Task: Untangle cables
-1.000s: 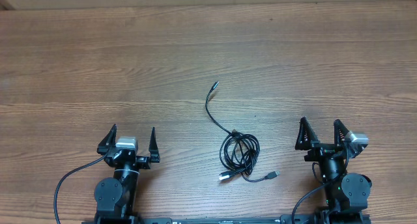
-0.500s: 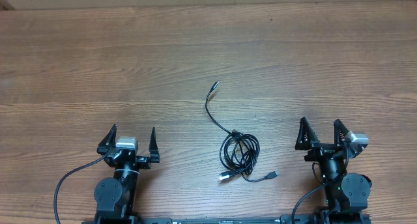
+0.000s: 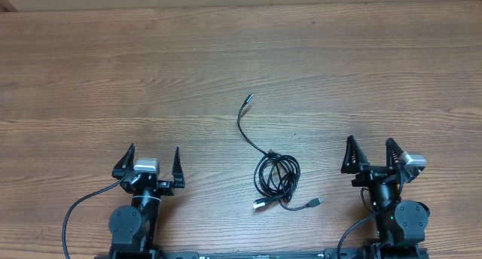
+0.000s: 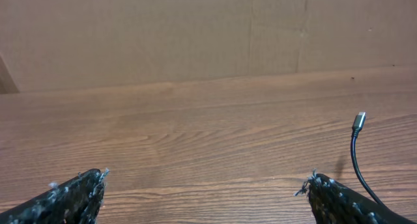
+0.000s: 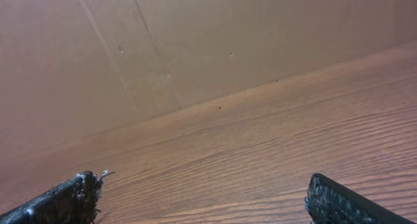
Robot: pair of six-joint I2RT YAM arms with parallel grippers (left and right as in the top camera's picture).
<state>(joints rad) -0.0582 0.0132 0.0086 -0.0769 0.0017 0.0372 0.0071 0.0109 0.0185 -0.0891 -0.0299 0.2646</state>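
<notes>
The cables (image 3: 276,176) lie as a tangle of thin black loops on the wooden table, between the two arms. One strand runs up and left from the bundle to a small plug (image 3: 247,99). Two more plug ends (image 3: 260,204) stick out below the loops. My left gripper (image 3: 154,159) rests open to the left of the tangle, nothing between its fingers. My right gripper (image 3: 371,153) stands open to the right of it, also empty. In the left wrist view only the upper strand and its silver-tipped plug (image 4: 358,122) show, beside the right finger (image 4: 339,198). The right wrist view shows no cable.
A brown cardboard wall (image 4: 195,35) stands along the far edge of the table (image 3: 113,71). A thin black arm cable curves from the left gripper to the near edge.
</notes>
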